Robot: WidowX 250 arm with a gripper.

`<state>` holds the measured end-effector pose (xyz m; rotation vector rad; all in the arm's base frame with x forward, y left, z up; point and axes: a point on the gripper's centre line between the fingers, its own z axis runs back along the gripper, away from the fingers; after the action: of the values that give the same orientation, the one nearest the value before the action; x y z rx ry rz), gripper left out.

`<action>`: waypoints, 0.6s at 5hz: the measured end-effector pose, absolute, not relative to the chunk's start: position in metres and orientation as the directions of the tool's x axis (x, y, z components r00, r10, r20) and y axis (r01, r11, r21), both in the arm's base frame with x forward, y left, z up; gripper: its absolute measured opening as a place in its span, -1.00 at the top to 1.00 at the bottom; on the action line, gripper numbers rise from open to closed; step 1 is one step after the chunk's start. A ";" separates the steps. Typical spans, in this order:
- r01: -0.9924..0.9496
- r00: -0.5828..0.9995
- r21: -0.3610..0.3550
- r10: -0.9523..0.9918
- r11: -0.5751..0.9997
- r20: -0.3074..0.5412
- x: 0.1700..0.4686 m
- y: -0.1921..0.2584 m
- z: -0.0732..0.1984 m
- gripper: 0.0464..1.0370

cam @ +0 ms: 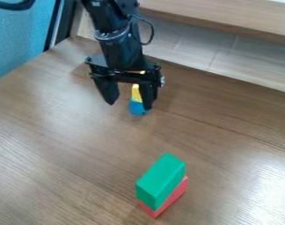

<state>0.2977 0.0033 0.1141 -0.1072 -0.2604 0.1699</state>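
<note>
- Camera view: the black gripper [130, 105] hangs over the far part of the brown table [62, 145], its two fingers spread apart.
- Between them, close to the right finger, stands a yellow piece [135, 93] above a blue piece [137, 108]; whether the gripper touches either cannot be told.
- Near and right of the gripper, a green block [161, 178] lies over a red piece [172, 198].
- All look light, stiff and hardly fragile, the smooth faces perhaps slightly slippery; the green block seems best taken by its long opposite sides, the yellow piece low, where it widens.
- Count: one green, one red, one yellow, one blue.
</note>
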 end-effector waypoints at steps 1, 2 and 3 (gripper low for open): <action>-0.185 0.943 -0.132 0.213 0.974 0.256 0.310 0.009 0.118 -0.92; -0.226 0.932 -0.124 0.252 0.966 0.260 0.321 0.019 0.121 -0.92; -0.260 0.924 -0.118 0.283 0.958 0.257 0.330 0.029 0.119 -0.93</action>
<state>0.3299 0.0290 0.1191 -0.0821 -0.2758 0.2788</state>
